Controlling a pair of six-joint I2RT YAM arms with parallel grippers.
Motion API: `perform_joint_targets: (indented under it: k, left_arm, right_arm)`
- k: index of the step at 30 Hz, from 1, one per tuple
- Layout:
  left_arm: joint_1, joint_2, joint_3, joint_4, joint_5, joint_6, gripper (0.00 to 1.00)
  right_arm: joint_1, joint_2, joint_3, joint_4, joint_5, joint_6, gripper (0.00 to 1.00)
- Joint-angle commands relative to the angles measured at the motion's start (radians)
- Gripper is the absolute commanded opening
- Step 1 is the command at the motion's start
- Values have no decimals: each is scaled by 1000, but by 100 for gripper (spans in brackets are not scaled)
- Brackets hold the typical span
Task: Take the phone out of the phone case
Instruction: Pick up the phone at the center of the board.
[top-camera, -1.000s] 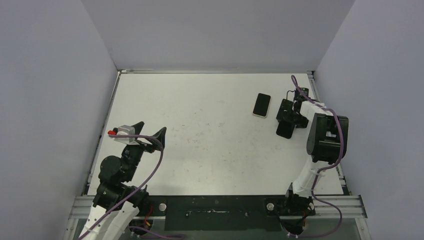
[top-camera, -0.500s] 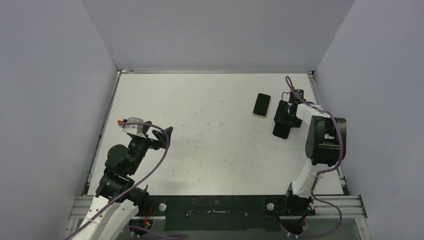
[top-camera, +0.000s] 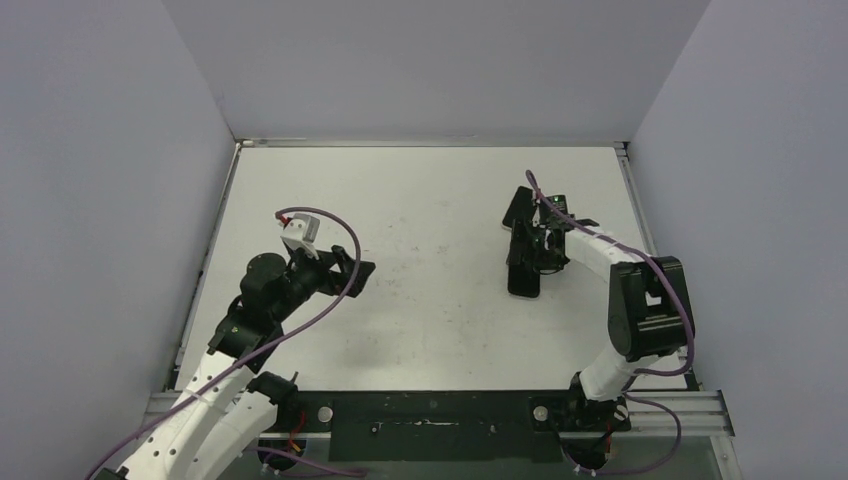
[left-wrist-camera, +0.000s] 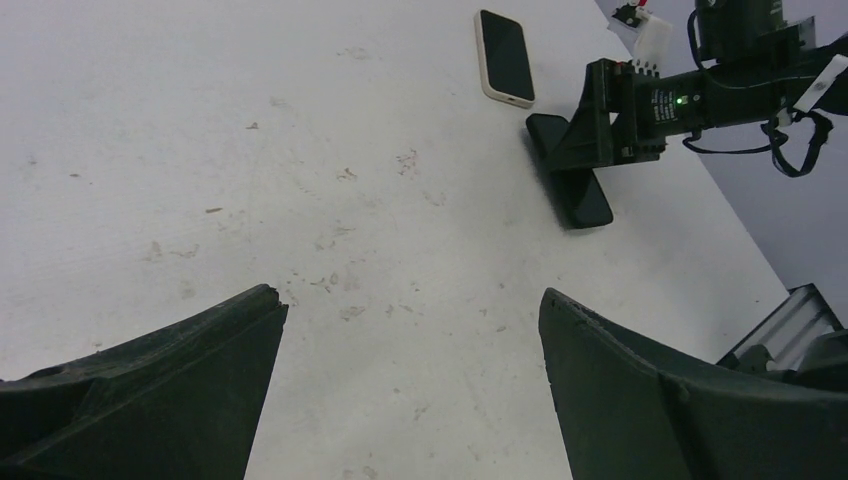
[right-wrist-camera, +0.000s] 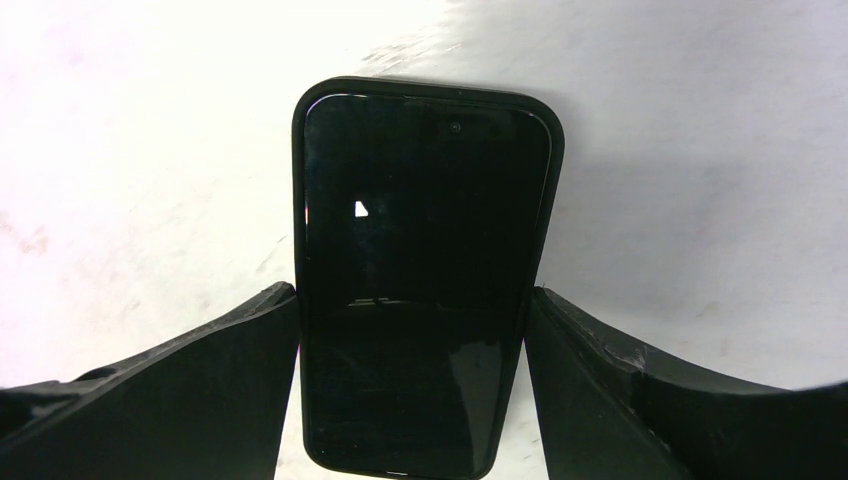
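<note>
Right gripper (top-camera: 528, 252), from above, is over the black phone case (top-camera: 523, 280); your left gripper (top-camera: 355, 268), well left of the case, has jaws apart. Left wrist view: a second phone (left-wrist-camera: 503, 57) lies just beyond the case. Right wrist view: the fingers (right-wrist-camera: 200, 390) clamp the case's long sides, phone (right-wrist-camera: 425, 250) inside, screen up.

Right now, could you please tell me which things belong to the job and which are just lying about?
Job: black phone in a black case; right end effector closed on its sides.
Lying about: dark-screened phone in a cream case.
</note>
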Motion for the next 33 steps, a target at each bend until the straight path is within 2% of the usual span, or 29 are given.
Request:
perform_joint_targets:
  k: [1, 8, 14, 22, 29, 33]
  left_arm:
    - [-2, 16, 0, 77, 72, -112, 96]
    - [-4, 105, -65, 224, 145, -247, 93]
    - [-5, 188, -85, 327, 194, -304, 89]
    - [-19, 321, -85, 470, 249, -371, 87]
    - [-43, 449, -35, 542, 280, -376, 86]
    - [-46, 504, -19, 602, 312, -407, 82]
  right_arm:
    - [92, -132, -20, 58, -34, 42, 33]
    - [277, -245, -53, 133, -38, 45, 28]
    - [388, -311, -79, 221, -97, -47, 25]
    - [490, -367, -98, 320, -205, -171, 15]
    - [529, -391, -93, 354, -294, -268, 13]
    - [545, -397, -112, 390, -352, -306, 13]
